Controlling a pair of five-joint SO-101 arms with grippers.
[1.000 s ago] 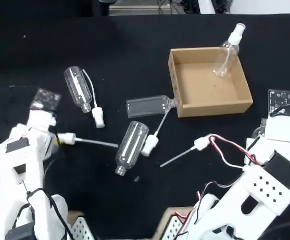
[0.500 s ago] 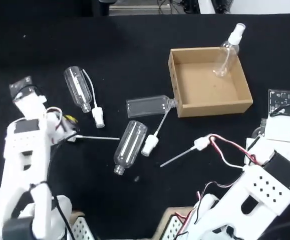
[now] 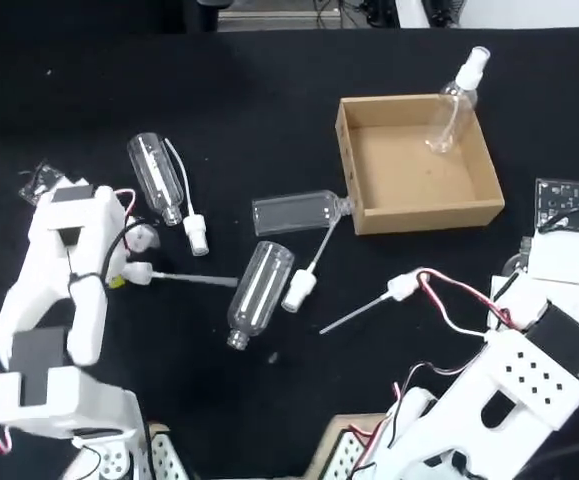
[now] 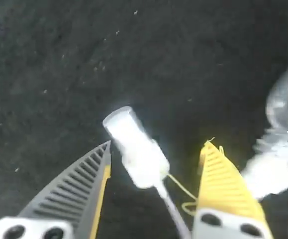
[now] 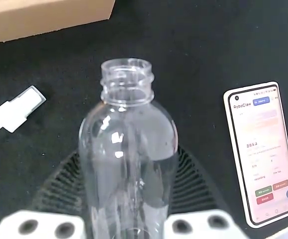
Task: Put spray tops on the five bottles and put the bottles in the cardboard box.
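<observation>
The left gripper (image 4: 157,149) hung over a spray top (image 4: 136,157) near the desk's (image 3: 269,90) left edge. Its jaws were spread wide on either side of the cap without touching it, and the dip tube trailed toward the desk's middle. Near the right edge, the right gripper (image 5: 129,189) was clamped on an uncapped bottle (image 5: 128,144). One capped bottle (image 3: 454,105) leaned in the far corner of the cardboard box (image 3: 429,216), and three open bottles (image 3: 262,285) lay loose mid-desk. The step in hand appeared to be picking up a top. Next, the jaws would need to close on the cap and steer its tube into the held bottle's neck.
</observation>
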